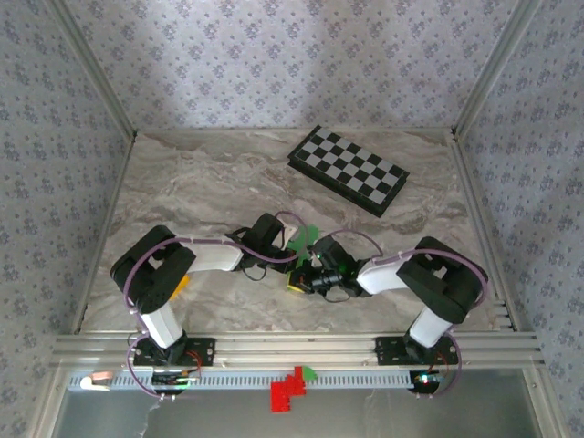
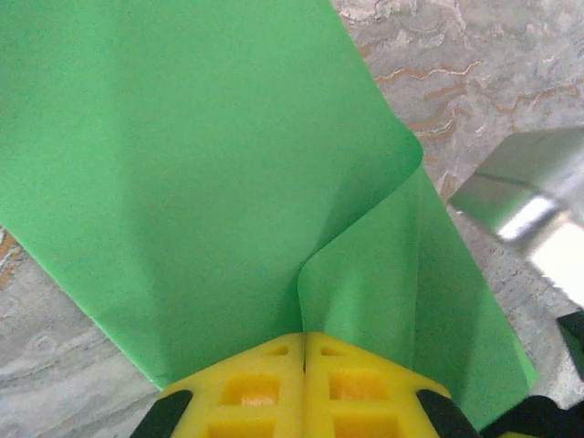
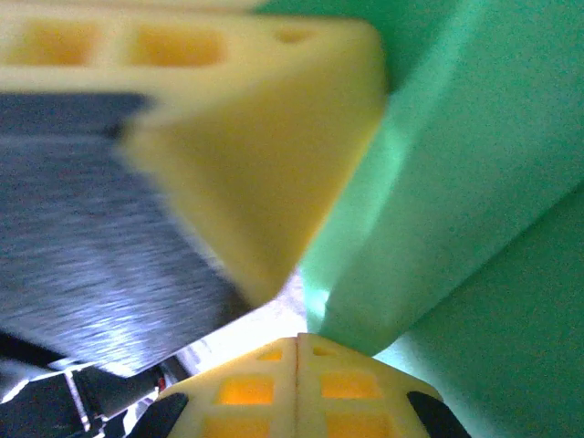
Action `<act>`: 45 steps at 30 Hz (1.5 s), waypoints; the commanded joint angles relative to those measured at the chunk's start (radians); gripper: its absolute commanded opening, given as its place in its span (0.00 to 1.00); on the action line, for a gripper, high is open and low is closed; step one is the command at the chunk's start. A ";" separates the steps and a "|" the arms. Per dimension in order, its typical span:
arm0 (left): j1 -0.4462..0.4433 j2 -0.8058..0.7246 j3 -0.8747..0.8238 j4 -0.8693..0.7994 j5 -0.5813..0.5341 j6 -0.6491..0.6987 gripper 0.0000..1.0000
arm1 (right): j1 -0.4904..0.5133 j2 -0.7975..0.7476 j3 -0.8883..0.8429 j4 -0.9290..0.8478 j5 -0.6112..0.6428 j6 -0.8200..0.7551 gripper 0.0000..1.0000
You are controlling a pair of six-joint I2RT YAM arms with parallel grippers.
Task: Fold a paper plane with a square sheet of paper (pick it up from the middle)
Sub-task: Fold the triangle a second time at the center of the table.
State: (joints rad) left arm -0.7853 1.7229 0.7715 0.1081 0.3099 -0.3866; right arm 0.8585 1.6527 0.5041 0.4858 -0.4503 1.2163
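Note:
The green sheet of paper (image 1: 302, 240) is held just above the marble table (image 1: 210, 182), between the two arms near the front middle. In the left wrist view the paper (image 2: 201, 164) is bent into two layers with a soft crease, and it runs into the closed yellow jaws of my left gripper (image 2: 304, 339). My right gripper (image 3: 298, 342) is also shut, with a folded edge of the paper (image 3: 438, 182) coming out at its tip. In the top view the left gripper (image 1: 290, 254) and the right gripper (image 1: 308, 266) almost touch.
A black-and-white checkerboard (image 1: 349, 170) lies at the back right of the table. A small orange block (image 1: 181, 283) sits by the left arm's elbow. Red and green plastic pieces (image 1: 290, 388) rest on the front rail. Patterned walls enclose three sides.

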 commanded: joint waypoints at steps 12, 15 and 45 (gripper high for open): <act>0.009 0.066 -0.023 -0.120 -0.065 0.004 0.00 | -0.044 -0.073 0.011 -0.107 0.032 -0.008 0.00; 0.009 0.066 -0.023 -0.120 -0.066 0.005 0.00 | -0.062 -0.085 0.011 -0.094 0.030 -0.008 0.00; 0.010 0.069 -0.020 -0.119 -0.055 0.002 0.00 | -0.083 -0.045 0.004 -0.007 0.007 0.010 0.00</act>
State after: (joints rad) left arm -0.7826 1.7290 0.7765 0.1123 0.3111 -0.3866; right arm 0.7719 1.6173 0.5098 0.4519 -0.4587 1.2163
